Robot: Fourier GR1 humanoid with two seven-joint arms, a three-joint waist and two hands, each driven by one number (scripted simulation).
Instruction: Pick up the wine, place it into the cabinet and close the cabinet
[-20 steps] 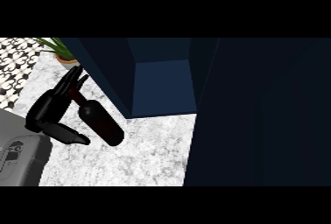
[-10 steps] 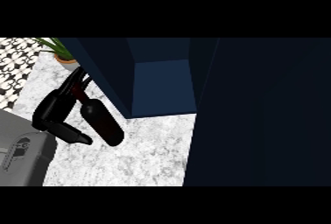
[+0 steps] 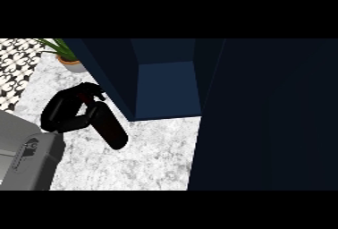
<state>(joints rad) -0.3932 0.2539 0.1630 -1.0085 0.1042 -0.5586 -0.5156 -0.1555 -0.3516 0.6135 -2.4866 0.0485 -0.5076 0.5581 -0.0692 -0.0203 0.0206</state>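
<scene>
The wine bottle (image 3: 111, 129) is dark and stands on the marble counter (image 3: 145, 156), neck pointing up-left, base toward the lower right. My left hand (image 3: 61, 112) is shut round its upper part, at the view's left, and my grey forearm (image 3: 30, 156) comes in from the lower left. The dark blue cabinet (image 3: 165, 85) stands just right of the bottle with its inside showing. Its door (image 3: 271, 116) is swung open and fills the right side. The bottle is outside the cabinet, beside its left wall. My right hand does not show.
A potted green plant (image 3: 66, 58) stands at the back left, close to the cabinet's left wall. A black-and-white patterned tile surface (image 3: 14, 67) borders the counter at the far left.
My left hand has shifted slightly right, nearer the cabinet's left wall. The forearm has come a little further into view.
</scene>
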